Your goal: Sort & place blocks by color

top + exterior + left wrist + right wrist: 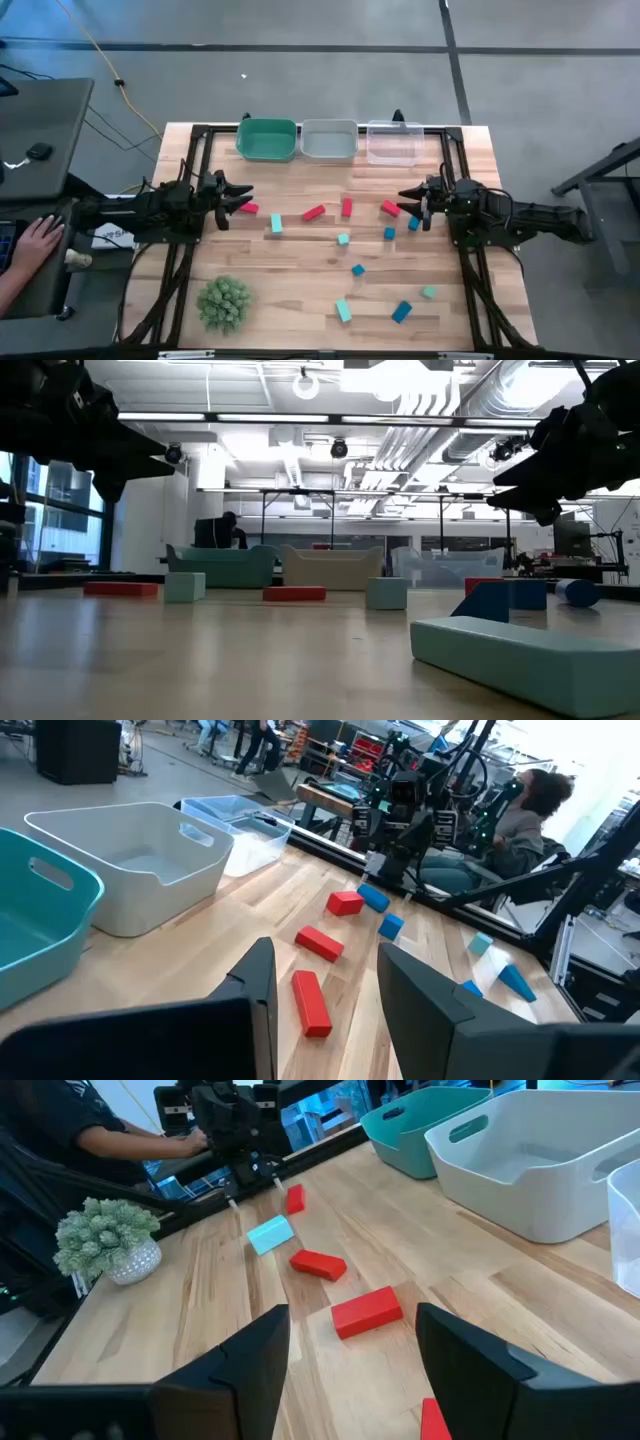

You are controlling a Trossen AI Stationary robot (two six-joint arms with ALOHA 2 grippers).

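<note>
wooden worktop [300,290] strewn with blocks [343,238], bins [329,140] empty: sorting barely begun; left gripper [240,198] and right gripper [408,200] gape empty, each needing to descend on a red block

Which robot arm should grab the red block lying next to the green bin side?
Probably the left. The left gripper hovers open right beside that red block, near the green bin. The right gripper is across the table, by another red block.

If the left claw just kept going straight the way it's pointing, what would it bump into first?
Probably the right gripper: it hangs across the table straight ahead of the open left gripper. The left gripper seems to hang above the red blocks, so it might pass over them.
</note>
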